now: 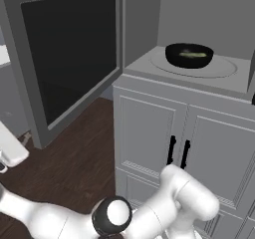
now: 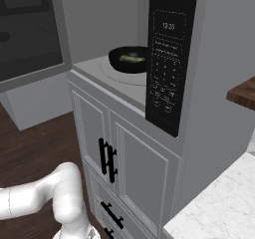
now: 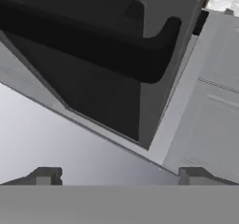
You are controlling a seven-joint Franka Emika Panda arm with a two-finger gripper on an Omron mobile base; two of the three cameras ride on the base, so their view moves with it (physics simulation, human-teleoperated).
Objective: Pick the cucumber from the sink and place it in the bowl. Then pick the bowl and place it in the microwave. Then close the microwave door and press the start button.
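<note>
The microwave [image 1: 199,14] stands open above the cabinets. On its turntable sits the black bowl [image 1: 189,55] [image 2: 128,59], and the green cucumber [image 1: 192,55] [image 2: 132,59] lies inside it. The microwave door [image 1: 69,54] [image 2: 30,34] is swung wide to the left. In the hand view my gripper [image 3: 120,177] is open, its fingertips [image 3: 44,176] far apart and empty. It is close to the door's outer face [image 3: 93,97], just below the black door handle [image 3: 93,48]. The dark control panel [image 2: 167,59] with its buttons is on the microwave's right side. The sink is out of view.
Grey panelled cabinet doors [image 1: 209,148] with black handles [image 1: 172,151] stand under the microwave. A dark wood floor [image 1: 74,158] lies below the open door. A marble counter [image 2: 224,203] is at the lower right, with a wooden ledge [image 2: 244,93] above it.
</note>
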